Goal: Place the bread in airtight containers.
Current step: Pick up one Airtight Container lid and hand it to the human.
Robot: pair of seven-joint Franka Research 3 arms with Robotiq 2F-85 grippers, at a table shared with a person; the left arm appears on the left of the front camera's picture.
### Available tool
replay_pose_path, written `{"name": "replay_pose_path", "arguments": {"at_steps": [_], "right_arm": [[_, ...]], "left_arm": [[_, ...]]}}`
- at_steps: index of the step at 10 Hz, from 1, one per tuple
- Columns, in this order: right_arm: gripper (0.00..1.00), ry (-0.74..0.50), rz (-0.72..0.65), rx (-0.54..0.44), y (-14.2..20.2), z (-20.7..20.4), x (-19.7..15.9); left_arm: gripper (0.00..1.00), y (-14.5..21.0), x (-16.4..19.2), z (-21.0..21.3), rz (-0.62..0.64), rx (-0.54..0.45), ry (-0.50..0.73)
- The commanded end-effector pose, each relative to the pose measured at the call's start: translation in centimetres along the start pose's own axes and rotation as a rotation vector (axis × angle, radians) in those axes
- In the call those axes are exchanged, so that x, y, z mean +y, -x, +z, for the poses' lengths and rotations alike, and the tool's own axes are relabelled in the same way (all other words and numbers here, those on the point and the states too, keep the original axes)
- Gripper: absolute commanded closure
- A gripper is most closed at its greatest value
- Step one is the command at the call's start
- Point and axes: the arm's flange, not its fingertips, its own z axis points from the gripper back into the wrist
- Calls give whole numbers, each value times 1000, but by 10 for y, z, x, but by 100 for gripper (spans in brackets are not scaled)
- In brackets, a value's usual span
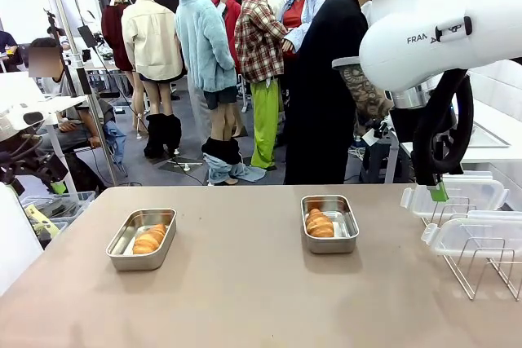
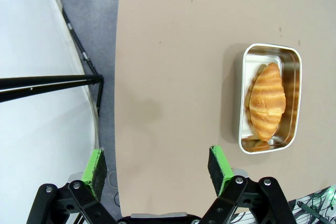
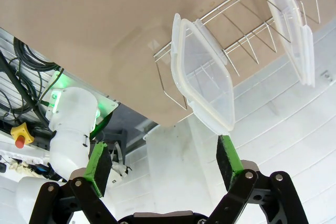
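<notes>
Two steel containers stand open on the tan table, one piece of bread in each. The left container [image 1: 122, 244] holds a croissant [image 1: 149, 239]; the right container [image 1: 344, 222] holds another croissant [image 1: 319, 223]. High over the table's left edge, my left gripper [image 2: 157, 167] is open, with the left container [image 2: 244, 103] and its croissant [image 2: 268, 100] ahead to one side. My right gripper [image 3: 163, 160] hangs open at the table's right edge [image 1: 436, 189], one fingertip [image 3: 227, 157] close to the corner of a clear lid [image 3: 205, 85].
A wire rack [image 1: 489, 270] at the table's right end holds two clear plastic lids [image 1: 457, 195] [image 1: 481, 234] on edge. In the right wrist view the second lid [image 3: 291, 30] leans in the rack [image 3: 247, 40]. A person in black stands beyond the far edge.
</notes>
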Motion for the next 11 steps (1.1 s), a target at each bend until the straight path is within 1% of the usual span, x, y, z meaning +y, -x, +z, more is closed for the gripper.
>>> {"name": "replay_pose_path", "arguments": {"at_steps": [1, 11], "right_arm": [[0, -17, -12, 2, -2, 4, 2], [0, -17, -12, 2, -2, 4, 2]], "left_arm": [[0, 2, 1, 1, -14, 3, 5], [0, 2, 1, 1, -14, 3, 5]]}}
